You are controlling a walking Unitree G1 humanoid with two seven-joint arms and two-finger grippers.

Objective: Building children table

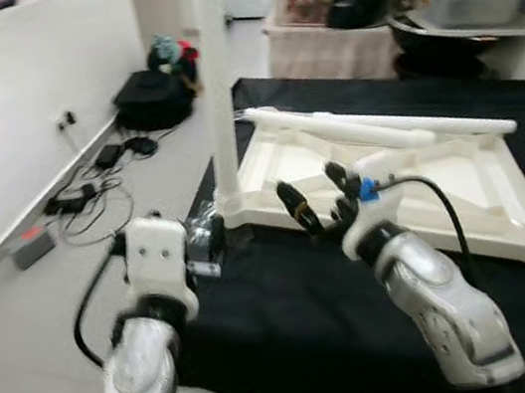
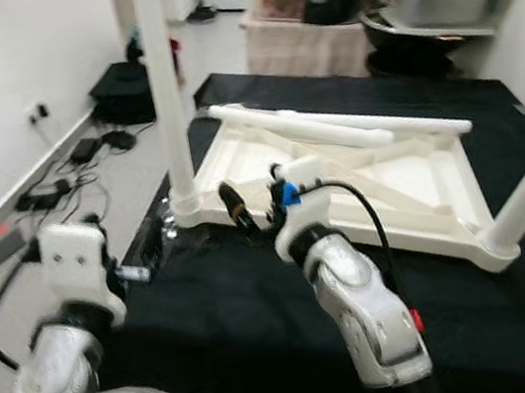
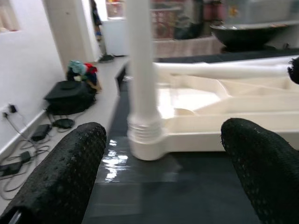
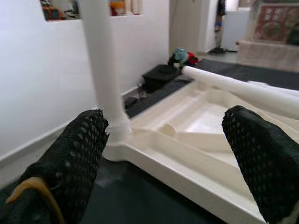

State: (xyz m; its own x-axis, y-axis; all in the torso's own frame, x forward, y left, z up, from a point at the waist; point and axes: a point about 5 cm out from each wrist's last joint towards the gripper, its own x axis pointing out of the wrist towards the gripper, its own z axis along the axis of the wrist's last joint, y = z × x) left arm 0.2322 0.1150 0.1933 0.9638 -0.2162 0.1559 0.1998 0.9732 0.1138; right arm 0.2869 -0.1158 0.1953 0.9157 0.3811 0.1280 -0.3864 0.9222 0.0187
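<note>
Table half-built, upside down on the black cloth

The tabletop lies inverted so legs screw in from above; two legs stand fitted, loose legs rest across it. Both the left gripper and right gripper hover spread, empty, facing the near-left corner.

Upright table leg cut off above.

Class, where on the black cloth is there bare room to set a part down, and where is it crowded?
Bare black cloth lies between the upturned tabletop and the near edge, and behind the tabletop. Crowded: the near-left corner, where the upright leg, left end effector and right end effector meet.
</note>
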